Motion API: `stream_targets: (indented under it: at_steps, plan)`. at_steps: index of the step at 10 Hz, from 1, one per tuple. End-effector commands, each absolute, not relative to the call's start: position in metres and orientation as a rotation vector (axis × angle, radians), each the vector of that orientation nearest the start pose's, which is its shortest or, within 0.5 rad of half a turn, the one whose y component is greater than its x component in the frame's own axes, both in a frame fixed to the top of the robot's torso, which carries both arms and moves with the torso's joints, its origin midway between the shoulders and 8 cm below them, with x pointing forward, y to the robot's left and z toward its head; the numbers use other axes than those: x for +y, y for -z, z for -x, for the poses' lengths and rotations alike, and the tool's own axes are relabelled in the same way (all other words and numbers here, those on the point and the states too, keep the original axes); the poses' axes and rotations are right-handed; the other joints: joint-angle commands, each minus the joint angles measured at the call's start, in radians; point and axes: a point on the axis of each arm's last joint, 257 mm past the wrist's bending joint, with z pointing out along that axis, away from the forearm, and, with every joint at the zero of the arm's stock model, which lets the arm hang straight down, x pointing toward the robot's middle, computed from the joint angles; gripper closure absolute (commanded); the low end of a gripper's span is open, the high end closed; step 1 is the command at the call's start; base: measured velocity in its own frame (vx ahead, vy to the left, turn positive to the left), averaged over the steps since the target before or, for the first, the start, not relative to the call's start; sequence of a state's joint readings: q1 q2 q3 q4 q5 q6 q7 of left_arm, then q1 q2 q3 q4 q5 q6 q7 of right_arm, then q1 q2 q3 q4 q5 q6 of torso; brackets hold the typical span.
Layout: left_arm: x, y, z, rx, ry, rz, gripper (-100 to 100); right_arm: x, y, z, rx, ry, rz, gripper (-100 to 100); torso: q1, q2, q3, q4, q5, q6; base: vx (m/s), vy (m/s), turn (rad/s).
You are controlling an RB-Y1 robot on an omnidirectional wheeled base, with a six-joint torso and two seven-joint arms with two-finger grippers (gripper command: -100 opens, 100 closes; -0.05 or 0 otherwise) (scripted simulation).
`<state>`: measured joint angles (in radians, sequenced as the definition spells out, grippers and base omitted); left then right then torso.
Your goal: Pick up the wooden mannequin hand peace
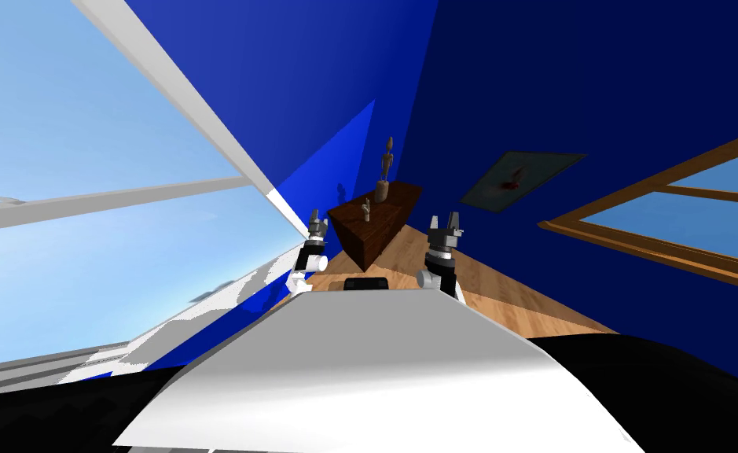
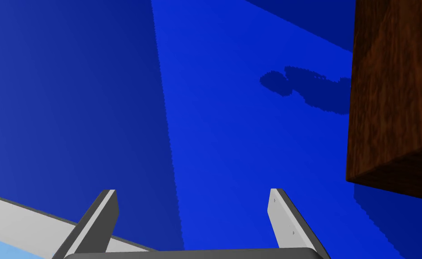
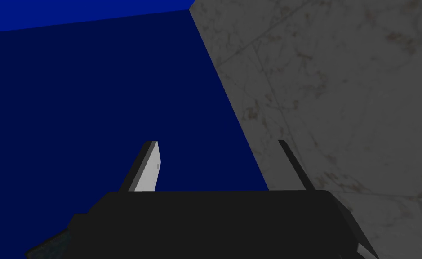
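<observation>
A small wooden mannequin hand (image 1: pixel 366 209) with two fingers raised stands on the near part of a dark brown wooden cabinet (image 1: pixel 387 226) ahead of me. My left gripper (image 1: pixel 317 222) hovers open just left of the cabinet's near corner (image 2: pixel 394 103), short of the hand, nothing between its fingers (image 2: pixel 284 218). Right of the cabinet's front, my right gripper (image 1: pixel 446 226) is raised and open, also empty; its fingers (image 3: pixel 149 168) stand well apart in the right wrist view.
A taller wooden mannequin figure (image 1: pixel 386 169) on a round base stands at the cabinet's far end. Blue walls close in behind and on both sides. A framed picture (image 1: pixel 520 179) and a wooden-framed window (image 1: pixel 673 212) hang on the right wall. Wooden floor (image 1: pixel 508 295) runs to the right.
</observation>
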<state>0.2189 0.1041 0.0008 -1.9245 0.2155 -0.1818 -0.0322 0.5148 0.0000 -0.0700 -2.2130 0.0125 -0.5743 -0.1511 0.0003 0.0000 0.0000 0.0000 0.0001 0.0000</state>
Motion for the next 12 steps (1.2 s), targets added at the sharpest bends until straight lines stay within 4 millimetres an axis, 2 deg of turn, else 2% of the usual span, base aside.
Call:
stream_targets:
  at_steps: [1,2,5,6,9,10,11,12]
  plan:
    - [0.269,0.120,-0.491,0.941,1.391,1.085,-100,-0.304,-0.005,-0.338,0.579,-1.359,-0.701,0,0.000,0.000,0.000,0.000,0.000,0.000,-0.006,0.007,0.092]
    - [0.266,0.122,-0.497,0.951,1.392,1.090,-100,-0.304,-0.005,-0.338,0.579,-1.359,-0.701,0,0.000,0.000,0.000,0.000,0.000,0.000,-0.003,0.003,0.025]
    - [0.244,0.149,-0.528,1.032,1.440,1.184,-100,-0.304,-0.005,-0.338,0.579,-1.359,-0.701,0,0.000,0.000,0.000,0.000,0.000,0.000,-0.002,0.006,0.061]
    - [0.242,0.153,-0.533,1.046,1.436,1.194,-100,-0.304,-0.005,-0.338,0.579,-1.359,-0.701,0,0.000,0.000,0.000,0.000,0.000,0.000,0.000,0.002,0.036]
    - [0.217,0.176,-0.560,1.135,1.473,1.287,-100,-0.304,-0.005,-0.338,0.579,-1.359,-0.701,0,0.000,-0.001,0.000,0.000,0.000,0.000,0.001,0.002,0.058]
    - [0.214,0.173,-0.565,1.142,1.476,1.284,-100,-0.304,-0.005,-0.338,0.579,-1.359,-0.701,0,0.000,0.000,0.000,0.000,0.000,0.000,0.002,0.001,0.039]
    - [0.215,0.182,-0.566,1.152,1.464,1.299,-100,-0.304,-0.005,-0.338,0.579,-1.359,-0.701,0,0.000,-0.001,0.000,0.000,0.000,0.000,0.000,0.000,0.000]
    - [0.202,0.190,-0.576,1.197,1.479,1.342,-100,-0.304,-0.005,-0.338,0.579,-1.359,-0.701,0,-0.001,0.000,0.000,0.000,0.000,0.000,0.003,0.001,0.075]
